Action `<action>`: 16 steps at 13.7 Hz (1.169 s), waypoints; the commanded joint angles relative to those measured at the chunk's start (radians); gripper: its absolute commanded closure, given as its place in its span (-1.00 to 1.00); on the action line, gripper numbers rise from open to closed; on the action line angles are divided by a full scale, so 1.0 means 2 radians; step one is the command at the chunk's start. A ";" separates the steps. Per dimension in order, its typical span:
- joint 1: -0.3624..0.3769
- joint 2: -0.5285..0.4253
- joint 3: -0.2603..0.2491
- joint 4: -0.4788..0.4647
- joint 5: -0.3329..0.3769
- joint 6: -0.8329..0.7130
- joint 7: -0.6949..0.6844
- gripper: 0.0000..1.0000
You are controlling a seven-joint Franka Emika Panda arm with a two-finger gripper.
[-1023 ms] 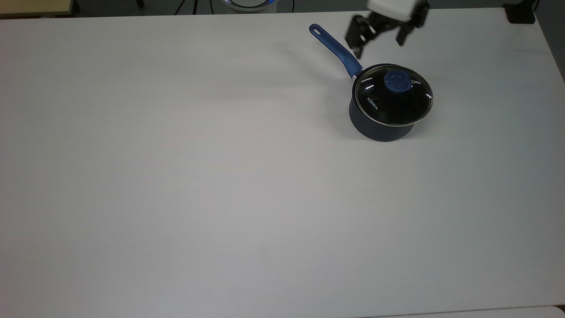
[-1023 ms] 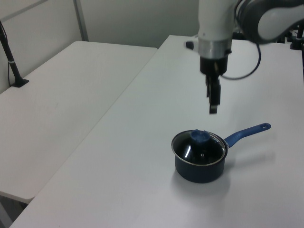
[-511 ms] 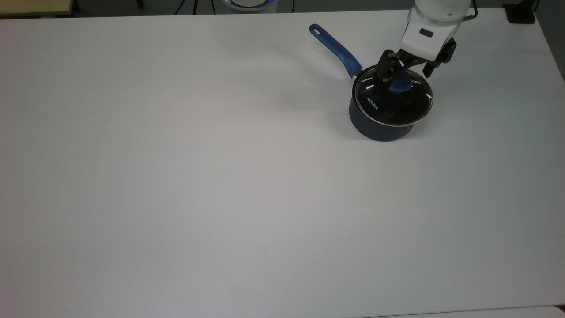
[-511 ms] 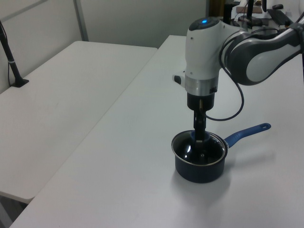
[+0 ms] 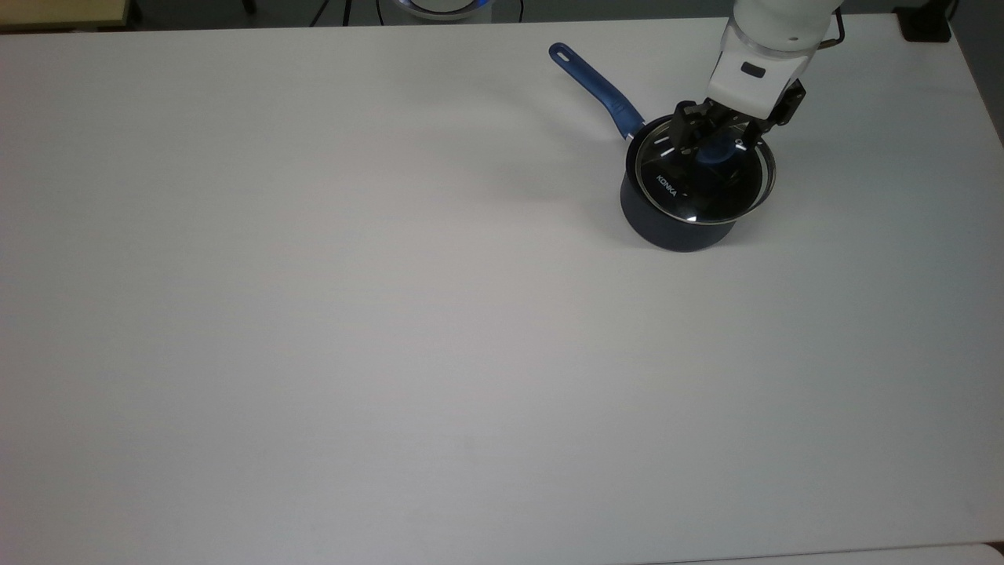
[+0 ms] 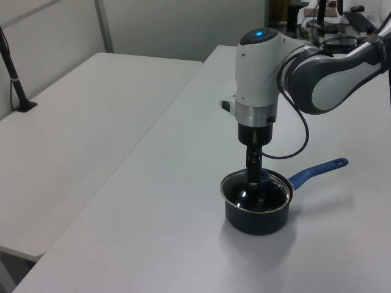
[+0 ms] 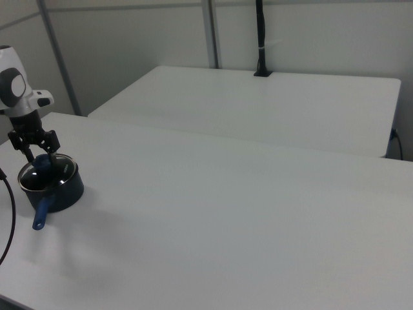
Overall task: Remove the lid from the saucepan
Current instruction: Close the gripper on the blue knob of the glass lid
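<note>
Sitting near the white table's [image 5: 314,314] far right corner in the top view, the small dark navy saucepan [image 5: 667,224] carries its clear glass lid [image 5: 674,192]. The white arm's black two-finger gripper [image 5: 715,145] clenches the lid's blue knob [image 5: 712,154].

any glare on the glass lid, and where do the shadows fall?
Top view: short white glints on the lid, soft shadow on the table towards the top view's left of the saucepan. Left view: a bright streak on the glass beside the tool, faint shadow to the left view's right. Right view: lighting flat, lid reads dark, with small bright glints.
</note>
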 commanded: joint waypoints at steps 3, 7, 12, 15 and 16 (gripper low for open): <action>0.003 -0.005 -0.005 0.002 0.002 -0.011 0.026 -1.00; 0.001 -0.010 -0.004 -0.010 0.003 -0.012 0.028 -0.85; 0.001 -0.012 -0.004 -0.016 0.004 -0.021 0.027 -0.44; -0.003 -0.020 -0.006 -0.013 0.005 -0.032 0.028 -0.02; -0.003 -0.024 -0.008 -0.013 0.005 -0.033 0.027 -0.02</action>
